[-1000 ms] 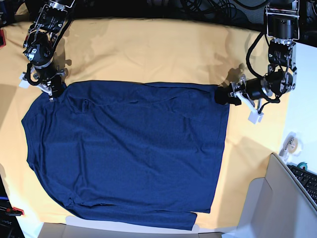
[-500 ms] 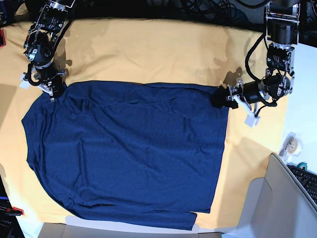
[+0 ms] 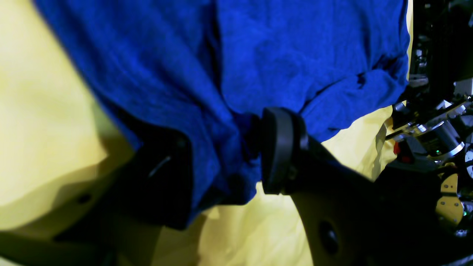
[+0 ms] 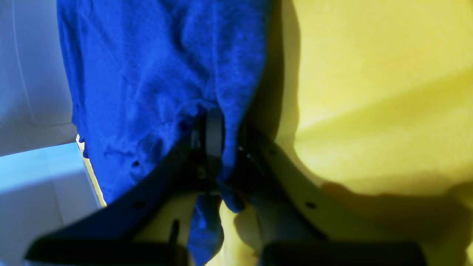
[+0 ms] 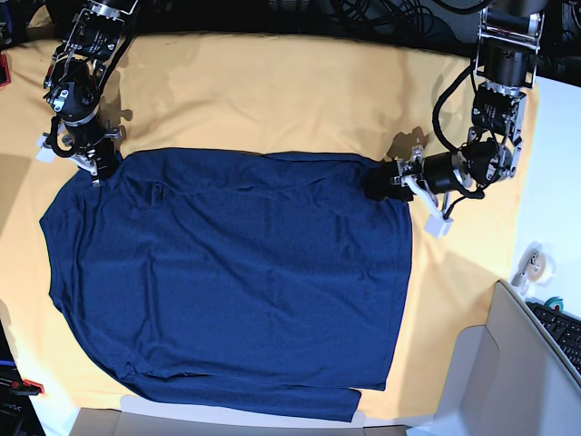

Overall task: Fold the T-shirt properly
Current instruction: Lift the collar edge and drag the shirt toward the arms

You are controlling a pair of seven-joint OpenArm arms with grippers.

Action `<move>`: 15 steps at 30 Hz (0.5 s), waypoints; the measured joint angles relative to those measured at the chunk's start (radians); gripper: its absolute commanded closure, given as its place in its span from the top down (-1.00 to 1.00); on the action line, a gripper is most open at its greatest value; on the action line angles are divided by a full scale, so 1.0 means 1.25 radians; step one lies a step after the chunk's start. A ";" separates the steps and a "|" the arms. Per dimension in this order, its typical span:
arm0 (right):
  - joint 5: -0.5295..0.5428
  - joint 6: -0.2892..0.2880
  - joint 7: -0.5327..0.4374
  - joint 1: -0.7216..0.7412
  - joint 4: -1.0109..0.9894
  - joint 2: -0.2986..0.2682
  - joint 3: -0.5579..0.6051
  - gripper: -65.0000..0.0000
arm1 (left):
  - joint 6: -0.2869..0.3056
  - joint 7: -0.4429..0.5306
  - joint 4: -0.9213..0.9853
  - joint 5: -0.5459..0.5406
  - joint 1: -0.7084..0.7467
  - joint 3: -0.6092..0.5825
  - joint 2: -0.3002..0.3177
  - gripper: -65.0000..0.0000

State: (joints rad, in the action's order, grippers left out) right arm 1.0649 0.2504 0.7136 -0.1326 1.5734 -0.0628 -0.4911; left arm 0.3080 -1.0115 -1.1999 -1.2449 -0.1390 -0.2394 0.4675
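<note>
The navy T-shirt (image 5: 236, 272) lies spread flat on the yellow table cloth (image 5: 272, 91). My left gripper (image 5: 379, 180) is at the shirt's upper right corner in the base view. The left wrist view shows bunched blue cloth (image 3: 258, 55) lying loose in that gripper (image 3: 225, 155), between a dark finger and a black pad (image 3: 279, 147). My right gripper (image 5: 98, 168) is at the upper left corner. In the right wrist view it (image 4: 216, 136) is shut tight on a fold of the shirt (image 4: 147, 74).
A grey box (image 5: 508, 372) stands at the bottom right. Beside it are a tape roll (image 5: 534, 263) and a keyboard (image 5: 565, 331) on the white surface. Cables (image 5: 381, 14) run along the back edge. A pale box wall (image 4: 33, 74) shows in the right wrist view.
My left gripper has moved leftward in the base view, dragging the shirt's upper right corner inward. The right arm has stayed still.
</note>
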 measured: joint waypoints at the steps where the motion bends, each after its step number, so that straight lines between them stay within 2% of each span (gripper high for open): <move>1: 0.000 0.000 0.000 0.000 0.000 0.000 0.000 -1.00 | 0.000 0.007 0.000 0.000 0.000 -0.005 0.000 -0.35; 3: 0.000 0.000 0.000 0.000 0.000 0.000 0.000 -1.00 | 0.000 0.013 0.000 0.002 0.001 -0.005 0.001 -0.61; 5: 0.000 0.000 0.000 0.000 0.000 0.000 0.000 -1.00 | -0.001 0.015 0.002 0.010 0.001 -0.008 0.001 -0.97; 12: 0.009 0.001 0.009 0.001 0.002 -0.015 0.005 -1.00 | -0.004 0.008 -0.005 0.010 0.001 -0.007 0.001 -1.00; 15: 0.016 0.004 0.033 0.006 0.022 -0.016 0.012 -1.00 | -0.013 -0.011 -0.056 0.030 0.005 -0.008 0.019 -1.00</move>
State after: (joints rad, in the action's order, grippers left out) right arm 1.0847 0.2558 0.7544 -0.1246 1.6009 -0.0834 -0.4767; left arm 0.2913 -1.0248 -1.2694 -1.2079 -0.1322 -0.2489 0.4915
